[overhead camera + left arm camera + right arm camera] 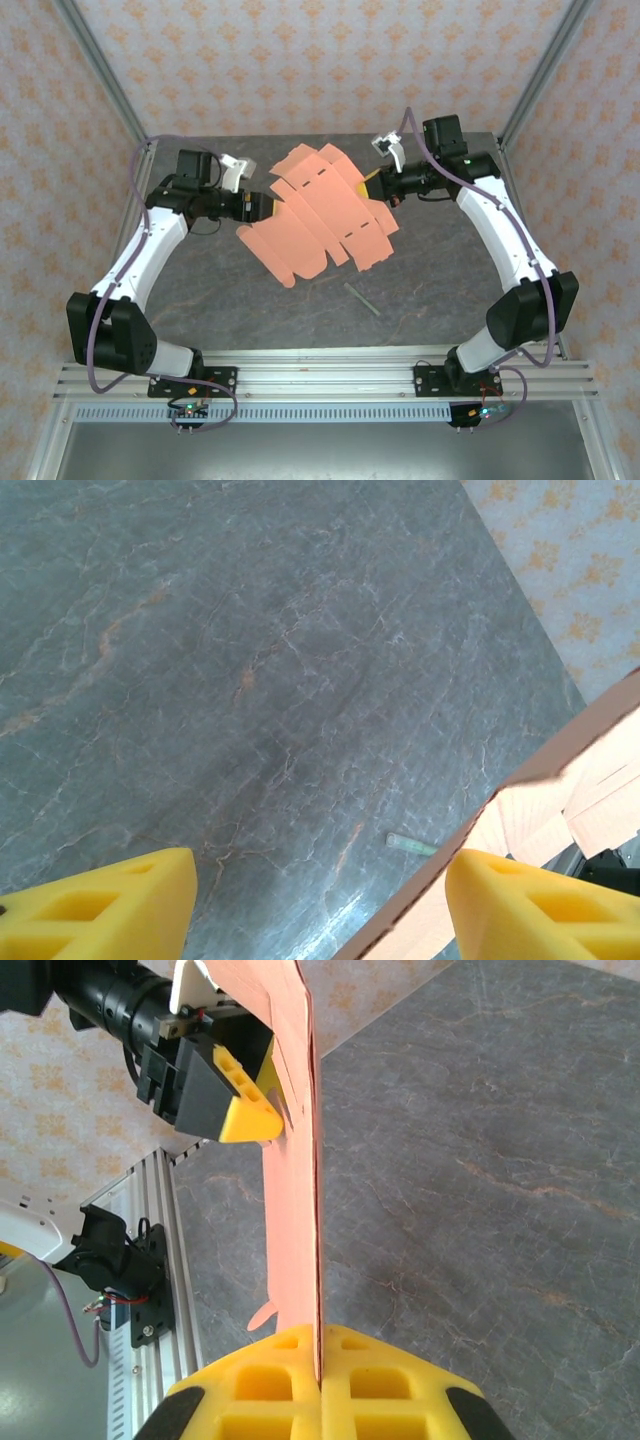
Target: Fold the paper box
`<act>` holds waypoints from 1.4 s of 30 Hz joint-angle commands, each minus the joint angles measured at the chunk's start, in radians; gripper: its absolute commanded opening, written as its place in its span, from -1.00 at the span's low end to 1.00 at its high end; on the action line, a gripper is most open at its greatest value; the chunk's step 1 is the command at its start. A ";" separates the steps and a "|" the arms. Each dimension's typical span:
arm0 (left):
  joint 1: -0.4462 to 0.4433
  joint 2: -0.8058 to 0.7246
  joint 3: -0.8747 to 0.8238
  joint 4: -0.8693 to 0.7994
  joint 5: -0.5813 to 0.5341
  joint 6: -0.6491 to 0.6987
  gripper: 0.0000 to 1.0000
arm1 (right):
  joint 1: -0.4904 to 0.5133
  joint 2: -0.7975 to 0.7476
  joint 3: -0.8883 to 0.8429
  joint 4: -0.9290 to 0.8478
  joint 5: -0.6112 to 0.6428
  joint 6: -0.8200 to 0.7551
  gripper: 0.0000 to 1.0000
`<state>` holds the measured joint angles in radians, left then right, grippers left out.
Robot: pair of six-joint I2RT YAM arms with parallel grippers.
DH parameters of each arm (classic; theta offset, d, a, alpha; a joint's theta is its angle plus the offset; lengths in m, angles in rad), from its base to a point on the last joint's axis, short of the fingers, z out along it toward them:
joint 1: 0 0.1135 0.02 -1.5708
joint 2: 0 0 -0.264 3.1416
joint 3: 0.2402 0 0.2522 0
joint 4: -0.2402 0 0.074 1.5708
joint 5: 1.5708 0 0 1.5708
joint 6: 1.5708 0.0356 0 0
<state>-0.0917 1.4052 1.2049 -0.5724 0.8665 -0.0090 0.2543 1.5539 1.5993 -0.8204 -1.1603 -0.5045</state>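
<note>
The paper box (325,210) is a flat salmon-orange die-cut sheet with tabs and dashed creases, held up off the grey table. My right gripper (372,186) is shut on its right edge; in the right wrist view the yellow fingers (270,1380) pinch the sheet (295,1160) edge-on. My left gripper (272,207) stands open at the sheet's left edge. In the left wrist view the sheet's edge (590,780) runs between the fingers, close against the right fingertip (540,900) and well apart from the left one (110,905).
A thin greenish stick (362,299) lies on the marble-patterned table (430,290), under the sheet's near edge; it also appears in the left wrist view (410,845). Patterned walls close in the back and sides. An aluminium rail (320,375) runs along the near edge.
</note>
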 commanded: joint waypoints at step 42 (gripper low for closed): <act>-0.080 -0.144 -0.320 0.257 -0.499 -0.155 0.53 | 0.086 0.213 0.111 -0.155 0.226 -0.152 -1.00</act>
<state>-0.1638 1.3186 0.8909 -0.3534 0.4683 -0.2222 0.3271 1.7538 1.6653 -0.9161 -0.9619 -0.6018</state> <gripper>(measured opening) 0.758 0.038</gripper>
